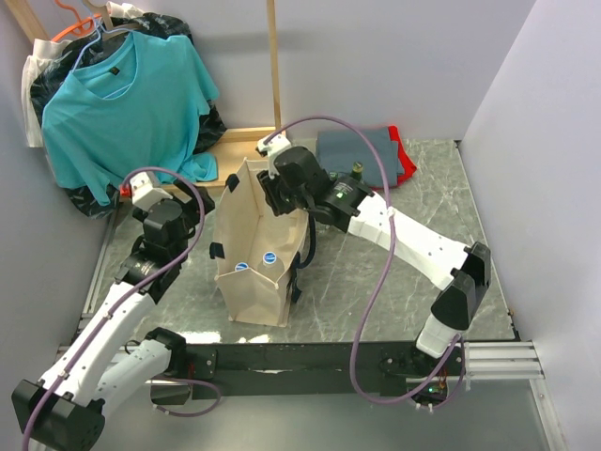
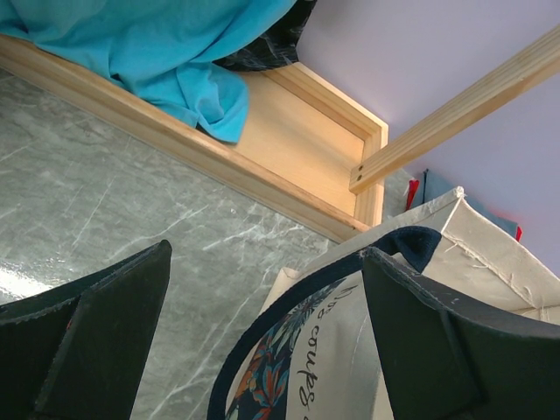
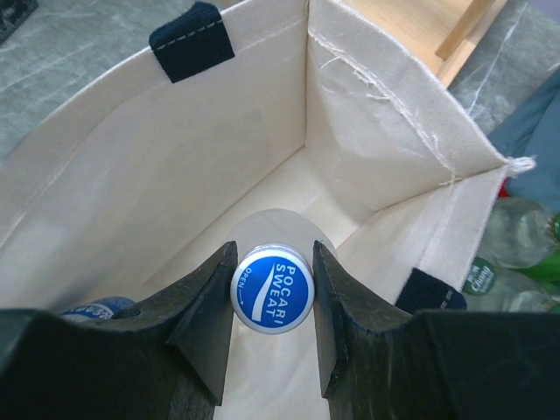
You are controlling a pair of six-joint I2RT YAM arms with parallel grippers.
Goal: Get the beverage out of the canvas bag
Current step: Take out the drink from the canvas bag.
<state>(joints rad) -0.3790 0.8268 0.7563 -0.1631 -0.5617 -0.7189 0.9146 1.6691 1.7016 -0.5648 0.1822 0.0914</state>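
Right wrist view: right gripper (image 3: 274,255) clenched on the blue-capped, round plastic beverage bottle (image 3: 272,296), which stands upright inside the tall beige canvas bag (image 3: 219,149) — judged ready for lifting out. Left gripper (image 2: 267,254) released, beside the black woven strap handle (image 2: 398,238) — likely placed to steady the soft-walled bag on the grey marbled bench (image 1: 376,282).

Top external high overhead, facing down, left wrist low beside canvas bag (image 1: 246,221), right wrist close, peering inside it, bag shared by all.
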